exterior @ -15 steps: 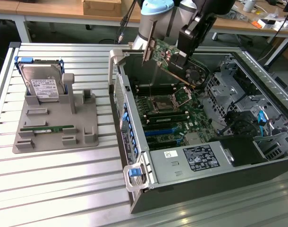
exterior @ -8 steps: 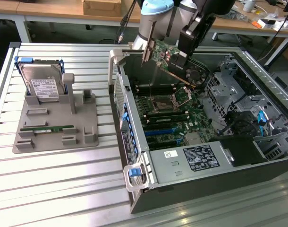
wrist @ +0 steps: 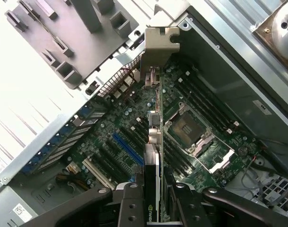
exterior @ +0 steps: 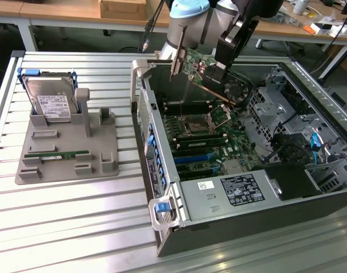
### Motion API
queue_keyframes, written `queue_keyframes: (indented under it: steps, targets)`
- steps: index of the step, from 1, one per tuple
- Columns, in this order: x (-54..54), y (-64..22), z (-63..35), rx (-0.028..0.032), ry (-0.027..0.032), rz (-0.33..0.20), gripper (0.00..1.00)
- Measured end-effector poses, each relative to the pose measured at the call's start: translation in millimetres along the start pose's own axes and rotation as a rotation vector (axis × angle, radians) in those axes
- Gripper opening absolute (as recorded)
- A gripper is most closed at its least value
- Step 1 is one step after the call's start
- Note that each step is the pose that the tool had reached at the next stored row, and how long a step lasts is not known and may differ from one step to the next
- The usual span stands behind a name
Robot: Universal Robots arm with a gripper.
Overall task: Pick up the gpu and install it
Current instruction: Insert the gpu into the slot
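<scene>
The black robot hand [exterior: 212,73] sits in the upper middle of the exterior view, closed on the gpu [exterior: 191,63], a thin flat green card with a shiny silver metal end bracket. The card hangs in the air with its bracket toward the exterior view's left, above the open dark grey computer case [exterior: 310,206] and clear of the green motherboard [exterior: 214,143] inside it. It is over the case's upper rim, above and just to the exterior view's right of the square silver processor socket [exterior: 199,122].

In the wrist view the gpu [wrist: 153,161] is seen edge-on, pinched between the hand's [wrist: 156,213] 2 dark fingers [wrist: 132,203], 1 on each face of the card. The silver bracket is at the end far from the hand. The motherboard [wrist: 120,135] and the socket [wrist: 186,127] lie below it.

In the left half of the exterior view, a grey moulded holder [exterior: 96,142] rests on the ribbed aluminium worktop [exterior: 77,227]. A silver boxy hard drive with a white label [exterior: 51,102] stands in its upper part, and a narrow green memory stick [exterior: 57,154] lies lower down.
</scene>
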State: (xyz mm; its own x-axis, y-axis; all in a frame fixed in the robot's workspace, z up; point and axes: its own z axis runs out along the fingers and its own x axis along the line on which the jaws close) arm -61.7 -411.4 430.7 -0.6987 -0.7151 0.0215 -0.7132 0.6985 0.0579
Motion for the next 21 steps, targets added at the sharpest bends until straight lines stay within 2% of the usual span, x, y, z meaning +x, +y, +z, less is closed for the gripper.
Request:
queue_keyframes:
  steps: [21]
  targets:
    - [0.0,0.0,0.3,0.0020,0.0054,-0.092,0.26]
